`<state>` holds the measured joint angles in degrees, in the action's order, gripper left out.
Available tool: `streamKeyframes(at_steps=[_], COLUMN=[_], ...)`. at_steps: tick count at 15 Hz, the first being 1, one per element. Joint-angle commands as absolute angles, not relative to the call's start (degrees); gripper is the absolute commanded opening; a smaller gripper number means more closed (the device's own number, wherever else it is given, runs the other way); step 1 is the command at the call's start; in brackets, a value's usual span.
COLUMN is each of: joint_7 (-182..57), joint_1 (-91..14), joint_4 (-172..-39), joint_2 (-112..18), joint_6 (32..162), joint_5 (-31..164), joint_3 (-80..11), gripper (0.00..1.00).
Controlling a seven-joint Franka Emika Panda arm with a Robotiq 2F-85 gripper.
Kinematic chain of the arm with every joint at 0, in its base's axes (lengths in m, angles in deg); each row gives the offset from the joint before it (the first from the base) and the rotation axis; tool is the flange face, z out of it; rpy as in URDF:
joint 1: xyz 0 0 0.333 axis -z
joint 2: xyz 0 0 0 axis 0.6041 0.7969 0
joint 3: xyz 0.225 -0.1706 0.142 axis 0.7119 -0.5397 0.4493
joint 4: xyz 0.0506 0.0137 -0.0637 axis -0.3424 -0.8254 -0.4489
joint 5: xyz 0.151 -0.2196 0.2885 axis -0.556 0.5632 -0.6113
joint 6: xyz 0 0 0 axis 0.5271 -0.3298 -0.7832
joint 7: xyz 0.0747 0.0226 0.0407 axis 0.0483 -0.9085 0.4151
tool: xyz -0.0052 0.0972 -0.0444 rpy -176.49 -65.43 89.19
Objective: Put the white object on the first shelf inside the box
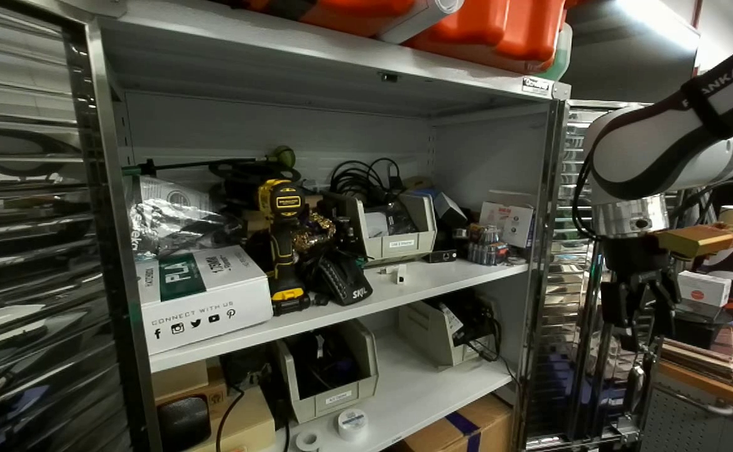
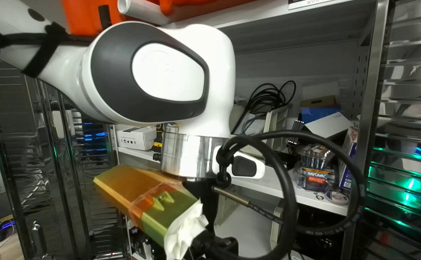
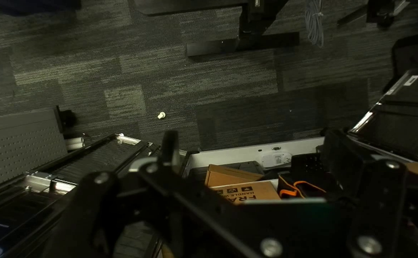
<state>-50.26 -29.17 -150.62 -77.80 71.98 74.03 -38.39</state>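
In an exterior view, far left on the light-grey metal first shelf (image 1: 454, 273), it's a white printed cardboard box (image 1: 206, 298), then a yellow-and-black cordless drill (image 1: 286, 245), and here comes the grey plastic bin (image 1: 426, 240), my pick for the task's box. Just in front of it stands the small white block (image 1: 400, 274), probably our target; too small to call its long axis for certain, though it looks a touch taller than wide. On past the steel corner post (image 1: 548, 207), and there hangs the black two-finger gripper (image 1: 636, 311), pointing down, fingers (image 3: 169, 145) well apart in the wrist view, nothing between them. So the block lies left and inward from the tool: the next move likely wants a swing left, clear of that post, then in over the shelf.
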Motion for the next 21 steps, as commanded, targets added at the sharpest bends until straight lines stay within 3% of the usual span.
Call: streamKeyframes(at_steps=[1, 9, 21], joint_7=[-52.82, -66.45, -80.35], joint_1=[-29.52, -34.12, -37.08], joint_4=[-149.75, -139.23, -110.04], joint_2=[-76.64, -69.65, -48.03], joint_6=[72.7, 75.57, 75.69], joint_5=[73.56, 66.83, 63.85], joint_3=[-37.85, -31.89, -30.96], gripper=[1.0, 1.0, 1.0])
